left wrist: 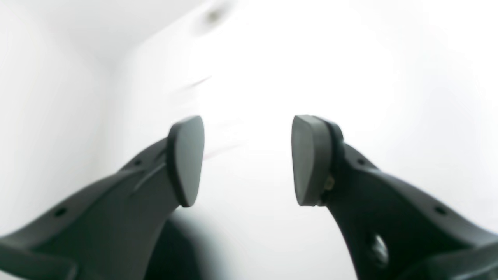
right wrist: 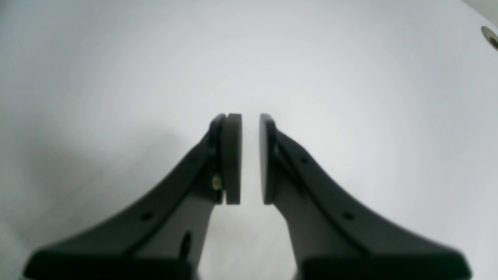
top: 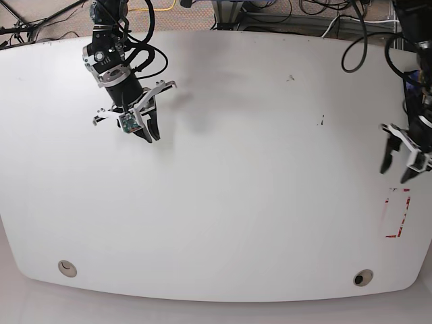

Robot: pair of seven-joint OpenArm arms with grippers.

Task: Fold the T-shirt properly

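The T-shirt is out of view in both wrist views; only a dark strip of it shows at the far right edge of the base view, partly behind my left gripper. My right gripper (top: 148, 131) hangs over the table's far left part. In the right wrist view this gripper (right wrist: 250, 155) holds nothing, with only a thin slit between its pads. My left gripper (top: 396, 173) is at the table's right edge, pointing down. In the left wrist view it (left wrist: 248, 155) stands open, with nothing but white surface between the pads.
A red tape outline (top: 398, 212) marks the table near the right edge, just below the left gripper. Two round grommet holes (top: 66, 268) (top: 362, 277) sit near the front edge. Cables (top: 270, 13) lie behind the far edge.
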